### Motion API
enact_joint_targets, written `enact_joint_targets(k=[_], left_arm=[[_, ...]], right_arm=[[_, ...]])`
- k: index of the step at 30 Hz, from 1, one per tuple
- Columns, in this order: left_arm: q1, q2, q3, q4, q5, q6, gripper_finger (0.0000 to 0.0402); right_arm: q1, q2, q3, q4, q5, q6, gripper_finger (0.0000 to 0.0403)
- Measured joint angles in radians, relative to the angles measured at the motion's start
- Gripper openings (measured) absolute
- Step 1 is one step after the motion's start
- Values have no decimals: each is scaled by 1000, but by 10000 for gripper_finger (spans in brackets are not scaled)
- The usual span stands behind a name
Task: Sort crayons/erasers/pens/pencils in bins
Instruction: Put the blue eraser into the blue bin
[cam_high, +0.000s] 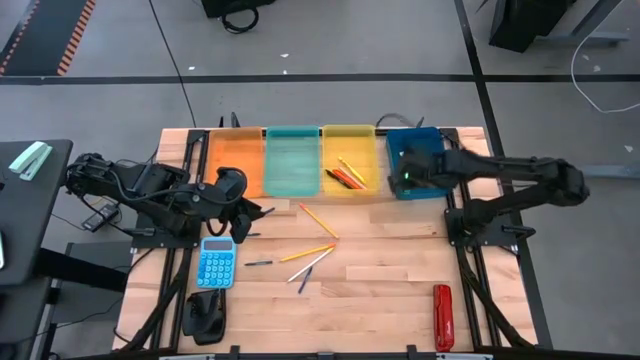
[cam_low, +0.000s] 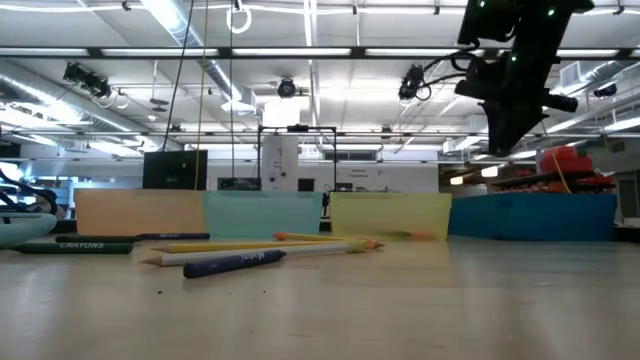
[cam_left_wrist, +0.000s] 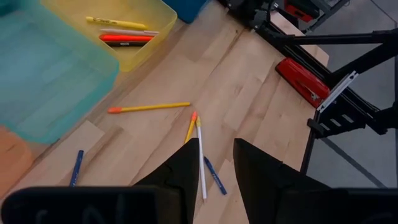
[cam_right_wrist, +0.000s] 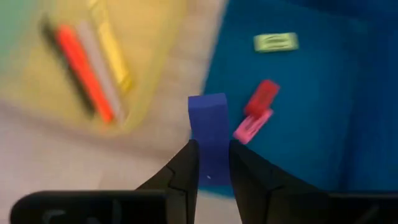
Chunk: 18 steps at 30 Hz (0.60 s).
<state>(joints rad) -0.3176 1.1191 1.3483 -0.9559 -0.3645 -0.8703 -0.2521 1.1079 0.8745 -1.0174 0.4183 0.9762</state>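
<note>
My right gripper (cam_right_wrist: 212, 149) is shut on a blue eraser (cam_right_wrist: 209, 115). It hovers over the dark blue bin (cam_high: 428, 145) at its edge toward the yellow bin (cam_high: 350, 138), and shows high above the bin in the low view (cam_low: 508, 125). Yellow-green (cam_right_wrist: 275, 42), red (cam_right_wrist: 262, 96) and pink (cam_right_wrist: 251, 126) erasers lie on the blue bin's floor. Pens (cam_right_wrist: 84, 65) lie in the yellow bin. Pencils (cam_high: 318, 220) (cam_high: 308, 254) and dark crayons (cam_high: 258, 262) lie flat on the table. My left gripper (cam_left_wrist: 216, 149) is open above the pencils (cam_left_wrist: 200, 155), touching nothing. My right gripper pinches the blue eraser by its upper part (cam_right_wrist: 211, 152) between the two fingers, coming from above and pointing down. The block stands out past the fingertips. It is lifted clear above the blue bin's floor.
The orange bin (cam_high: 235, 160) and teal bin (cam_high: 292, 160) stand left of the yellow one along the far edge. A light-blue calculator (cam_high: 215, 262) and a black object (cam_high: 205, 315) lie near the left arm. A red oblong tool (cam_high: 443, 318) lies at the near right.
</note>
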Motion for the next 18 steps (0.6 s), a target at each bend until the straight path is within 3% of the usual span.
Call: enact_joint_targets(k=[3, 10, 18], left_arm=[[0, 0, 0, 1, 0, -1, 107], [0, 0, 0, 3, 2, -9, 107], [-9, 0, 0, 3, 2, -41, 107]], right_arm=[[-135, -11, 0, 9, -26, -17, 89], [-421, 30, 0, 10, -211, -169, 89], [-573, 46, 0, 27, -231, -189, 111]])
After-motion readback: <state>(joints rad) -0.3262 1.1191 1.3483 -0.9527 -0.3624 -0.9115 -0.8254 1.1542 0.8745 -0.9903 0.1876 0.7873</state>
